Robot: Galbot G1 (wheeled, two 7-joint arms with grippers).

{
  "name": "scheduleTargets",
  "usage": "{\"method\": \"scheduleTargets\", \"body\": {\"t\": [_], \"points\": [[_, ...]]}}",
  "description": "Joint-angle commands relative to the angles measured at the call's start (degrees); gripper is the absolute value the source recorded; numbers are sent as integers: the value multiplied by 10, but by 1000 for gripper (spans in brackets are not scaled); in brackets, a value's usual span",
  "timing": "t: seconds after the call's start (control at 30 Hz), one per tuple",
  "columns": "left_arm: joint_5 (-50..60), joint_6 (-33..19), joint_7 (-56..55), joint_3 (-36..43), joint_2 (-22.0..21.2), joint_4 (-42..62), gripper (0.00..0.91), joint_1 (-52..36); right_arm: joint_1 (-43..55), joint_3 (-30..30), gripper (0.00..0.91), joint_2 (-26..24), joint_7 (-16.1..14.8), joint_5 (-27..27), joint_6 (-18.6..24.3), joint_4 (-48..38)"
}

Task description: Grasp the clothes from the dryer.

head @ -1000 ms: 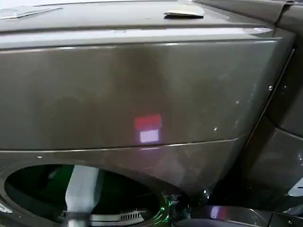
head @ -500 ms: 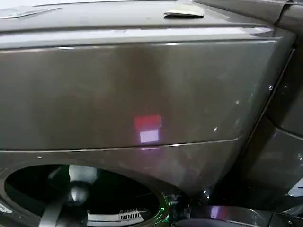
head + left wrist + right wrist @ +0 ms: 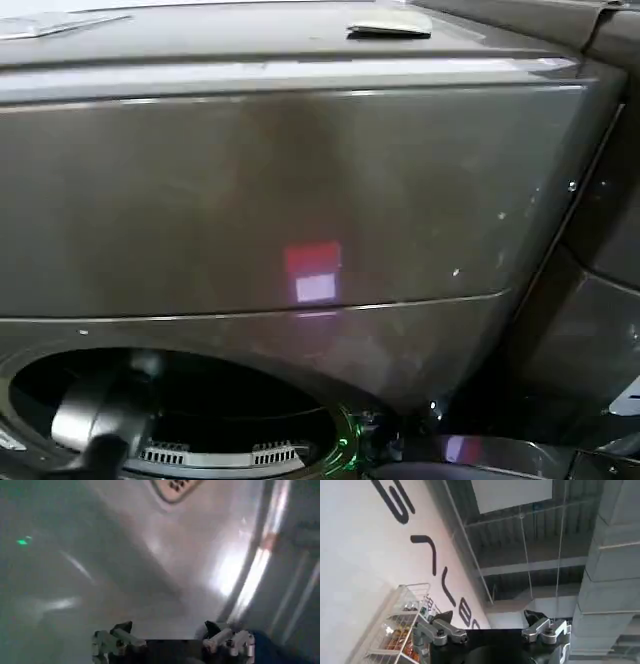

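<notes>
The left end effector (image 3: 172,642), fingers spread and holding nothing, reaches inside the dryer (image 3: 300,200) drum. A dark blue garment (image 3: 267,647) lies just beside its right finger, the nearer arm. The right end effector (image 3: 490,630) idles outside, released.

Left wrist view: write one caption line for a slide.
Open left end effector inside the dryer drum, nothing between its fingers.

The bronze-brown dryer (image 3: 300,200) is standing upright, its round porthole (image 3: 200,400) gaping open at its front's lower left.
</notes>
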Motion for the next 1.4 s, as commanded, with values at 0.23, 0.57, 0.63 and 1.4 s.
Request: {"method": "scheduleTargets", "body": {"t": [0.23, 0.57, 0.63, 1.4], "points": [[258, -75, 45, 51, -11, 44, 907, -28, 1, 0, 907, 2, 0, 0, -1, 3], [284, -82, 60, 62, -12, 73, 907, -21, 3, 0, 907, 2, 0, -1, -1, 3], [284, -81, 61, 61, -12, 72, 907, -14, 3, 0, 907, 2, 0, -1, -1, 4], [253, -78, 68, 43, -15, 77, 0, 12, 3, 0, 907, 3, 0, -2, 0, 4]]}}
